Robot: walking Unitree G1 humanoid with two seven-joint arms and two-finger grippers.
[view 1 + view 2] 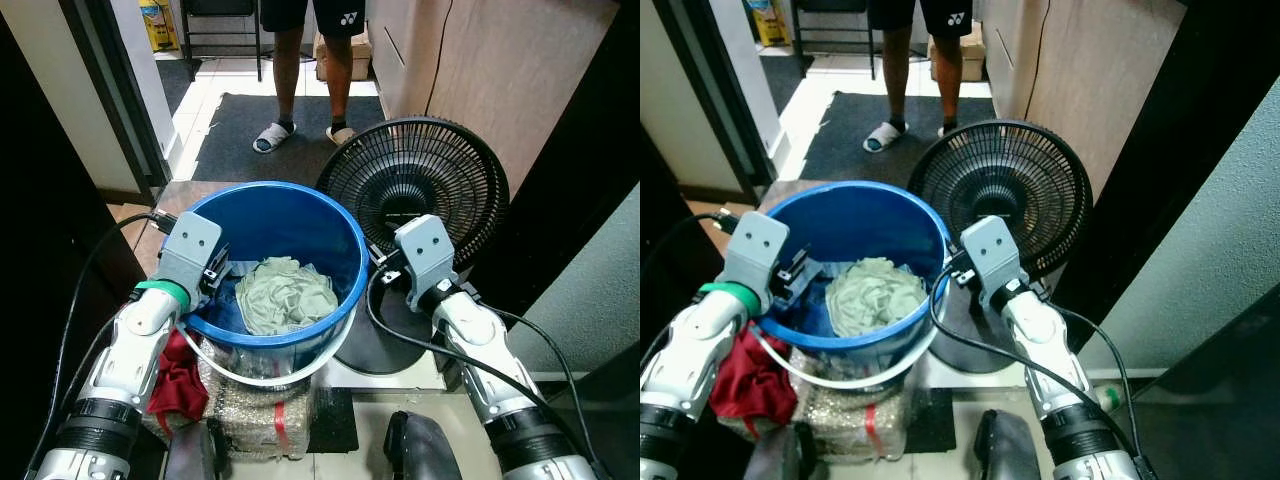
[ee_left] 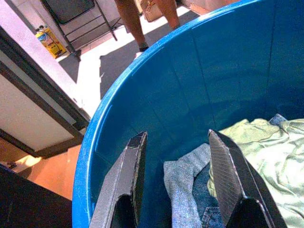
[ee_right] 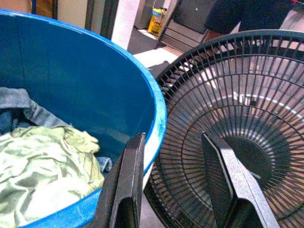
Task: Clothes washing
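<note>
1 blue bucket (image 1: 345, 250) holds 2 garments: pale green cloth (image 1: 285, 293), denim (image 2: 190, 190). Left tool (image 2: 178, 178) spread inside; right tool (image 3: 173, 183) spread straddling rim beside 1 fan (image 1: 415, 185).

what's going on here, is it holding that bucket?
The robot stands over a blue bucket holding a pale green garment and some denim. The left gripper is open, fingers inside the bucket at its near-left wall. The right gripper is open at the bucket's right rim, between it and a black floor fan. Neither is clamped on anything. A red cloth hangs below the bucket. A person in sandals stands on the mat behind.
</note>
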